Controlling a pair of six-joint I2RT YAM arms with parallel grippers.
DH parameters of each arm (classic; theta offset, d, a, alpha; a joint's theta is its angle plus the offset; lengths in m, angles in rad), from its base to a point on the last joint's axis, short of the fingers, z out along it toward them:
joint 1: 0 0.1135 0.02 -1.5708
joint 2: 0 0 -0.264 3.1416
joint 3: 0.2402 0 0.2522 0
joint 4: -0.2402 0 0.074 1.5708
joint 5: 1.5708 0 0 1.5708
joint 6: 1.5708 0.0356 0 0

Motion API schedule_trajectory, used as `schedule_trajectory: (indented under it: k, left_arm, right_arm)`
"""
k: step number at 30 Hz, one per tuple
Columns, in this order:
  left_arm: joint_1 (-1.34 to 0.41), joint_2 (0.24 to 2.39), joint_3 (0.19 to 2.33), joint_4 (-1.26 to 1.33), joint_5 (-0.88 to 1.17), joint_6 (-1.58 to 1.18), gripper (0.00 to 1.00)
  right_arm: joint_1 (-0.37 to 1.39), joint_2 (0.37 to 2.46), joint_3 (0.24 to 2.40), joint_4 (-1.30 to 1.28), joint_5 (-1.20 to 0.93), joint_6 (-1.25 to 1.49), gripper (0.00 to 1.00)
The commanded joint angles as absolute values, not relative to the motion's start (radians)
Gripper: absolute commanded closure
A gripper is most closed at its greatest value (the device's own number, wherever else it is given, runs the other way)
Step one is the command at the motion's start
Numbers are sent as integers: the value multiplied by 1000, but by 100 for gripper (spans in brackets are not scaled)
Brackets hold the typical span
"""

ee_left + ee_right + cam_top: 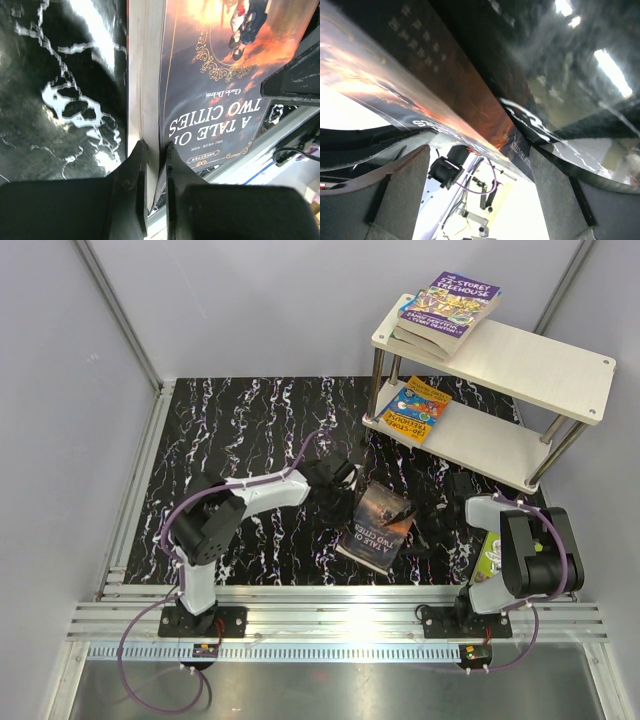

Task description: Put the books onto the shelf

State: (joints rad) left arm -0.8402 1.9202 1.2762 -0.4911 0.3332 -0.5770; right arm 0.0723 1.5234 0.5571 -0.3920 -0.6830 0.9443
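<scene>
Pinching the 10 o'clock edge of the dark book (378, 522) in the closed left gripper (156, 145), with the right gripper (479, 152) spread wide at its 3 o'clock

A book (374, 528) lies on the table (250, 430) before the shelf (555, 368), which holds more books (450, 312).
</scene>
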Motion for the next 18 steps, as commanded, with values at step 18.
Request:
schedule_trajectory:
  k: [18]
  left_arm:
    - [-713, 1554, 864, 296, 776, -1192, 100]
  right_arm:
    - [115, 1164, 571, -635, -443, 772, 6]
